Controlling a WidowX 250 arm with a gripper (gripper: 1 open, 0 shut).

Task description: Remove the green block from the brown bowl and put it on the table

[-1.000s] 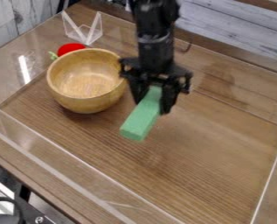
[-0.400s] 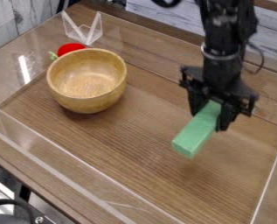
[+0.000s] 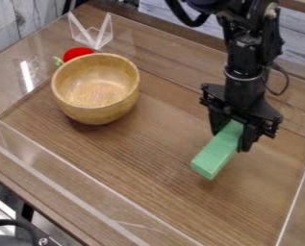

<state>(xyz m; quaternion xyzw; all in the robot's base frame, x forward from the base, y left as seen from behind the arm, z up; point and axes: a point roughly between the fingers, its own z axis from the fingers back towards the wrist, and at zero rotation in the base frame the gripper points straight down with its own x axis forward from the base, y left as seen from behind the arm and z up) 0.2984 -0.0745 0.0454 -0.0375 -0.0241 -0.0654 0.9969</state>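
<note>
The end effector (image 3: 235,123) covers the block's (image 3: 216,156) upper end, the arm (image 3: 248,43) is cut off by the twelve o'clock edge, and the cable by seven o'clock is too small to identify.

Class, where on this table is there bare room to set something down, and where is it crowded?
Bare: the table in front of the brown bowl, and the stretch between bowl and green block. Crowded: the far-left corner, where the red toy sits by the bowl, and under the hand.
</note>
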